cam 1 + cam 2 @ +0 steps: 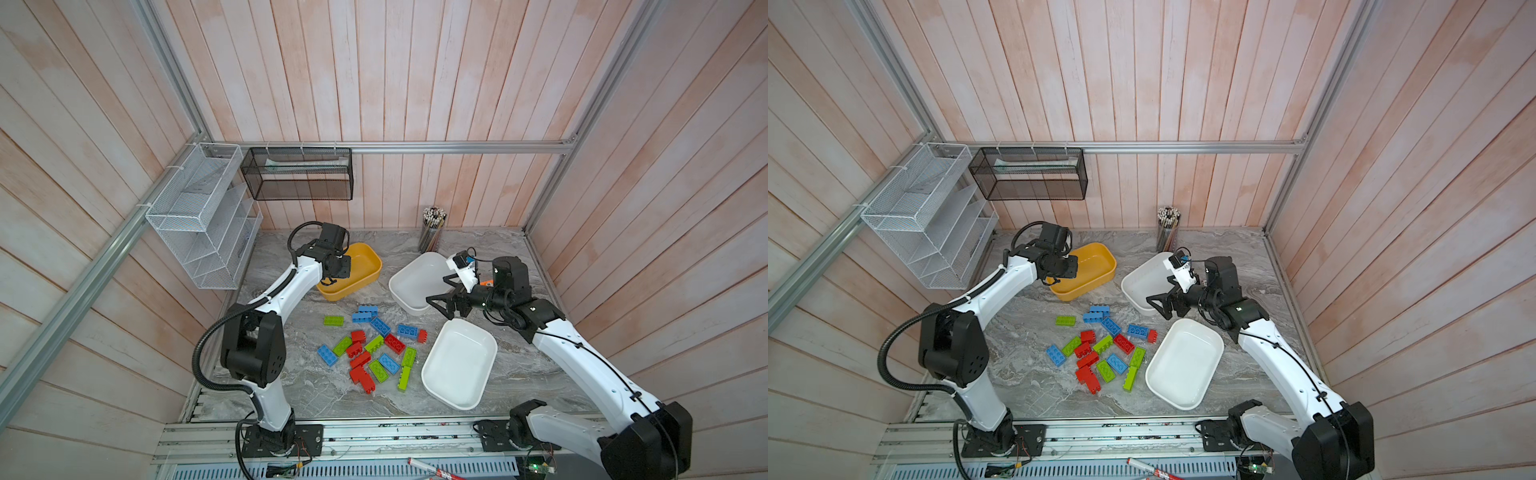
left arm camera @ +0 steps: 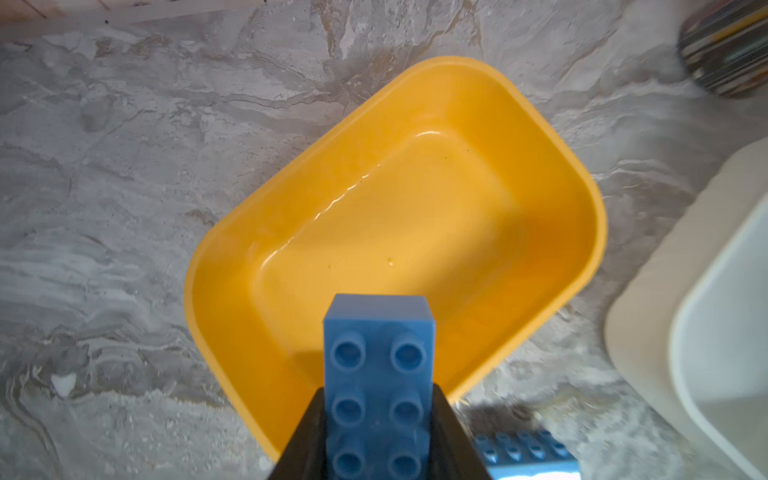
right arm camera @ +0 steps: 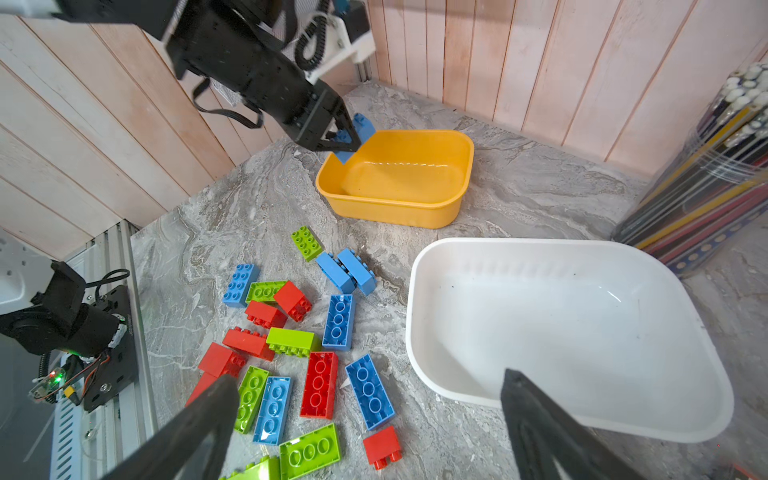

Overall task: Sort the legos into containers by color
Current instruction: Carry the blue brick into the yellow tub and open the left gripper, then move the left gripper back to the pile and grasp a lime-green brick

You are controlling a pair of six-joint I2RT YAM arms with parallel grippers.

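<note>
A blue brick (image 2: 379,374) is gripped lengthwise by the left gripper (image 3: 345,141), whose jaws are closed on its long sides, studs turned toward the wrist camera. The brick is held in the air over the corner of the yellow tub (image 2: 552,199) that faces the middle of the counter, its free end just inside the rim. This tub stands near the counter's back edge, left of centre, and nothing is seen in it.

The right gripper (image 1: 437,306) is held with its jaws spread wide and nothing between them, above the gap between the two white tubs. One white tub (image 1: 409,278) is set toward the back right, the other (image 1: 457,365) toward the front right. Both are empty.

The remaining legos (image 1: 365,349) are scattered over the middle of the counter in blue, green and red.

The step in hand is judged to be the drop of a blue brick, with sorting barely begun. Next, the brick should be carried slightly further over the tub floor, then the jaws parted. The edge could otherwise be struck.
</note>
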